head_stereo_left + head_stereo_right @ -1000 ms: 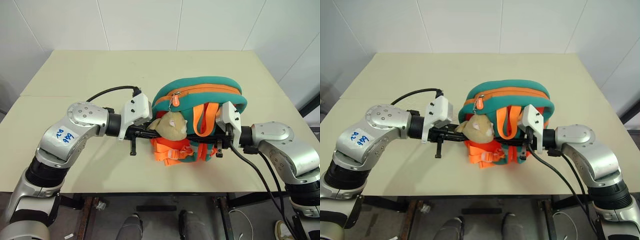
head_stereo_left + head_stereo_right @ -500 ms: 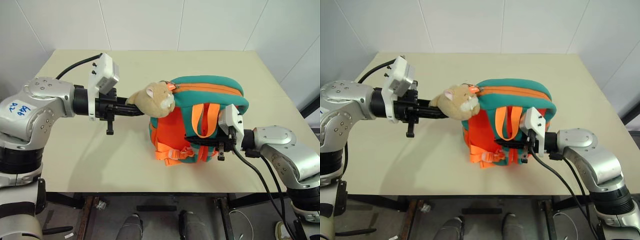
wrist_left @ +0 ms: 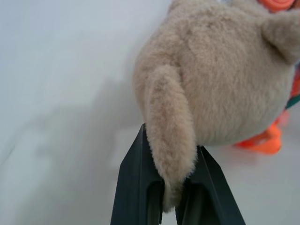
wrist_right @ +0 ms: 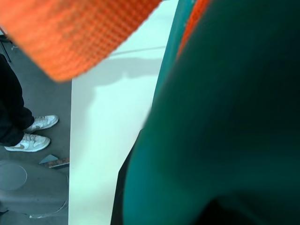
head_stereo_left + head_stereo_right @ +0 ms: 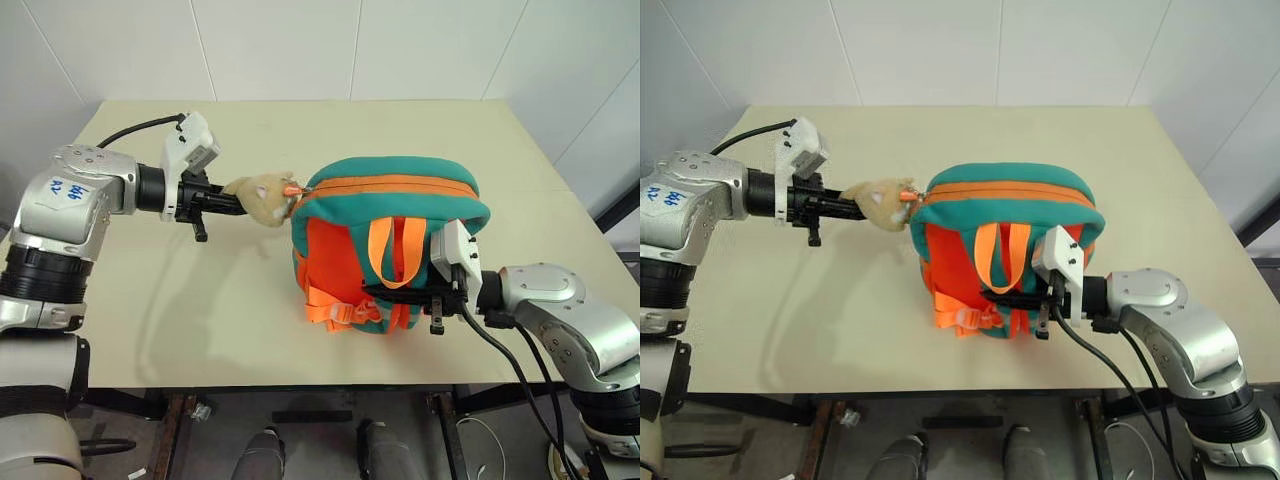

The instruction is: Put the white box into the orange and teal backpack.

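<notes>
My right gripper [image 5: 395, 292] was clamped shut on the teal fabric low on the bulky orange and teal backpack [image 5: 390, 215], which stood upright near the front edge of the cream table [image 5: 420, 130]. Farther back, my left gripper [image 5: 232, 200] pinched the backpack's tan plush toy [image 5: 262, 194], stretched out sideways. I could not see the white box.

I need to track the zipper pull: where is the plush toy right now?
In the left eye view, the plush toy hangs left of the backpack, pinched in the left claw.
</notes>
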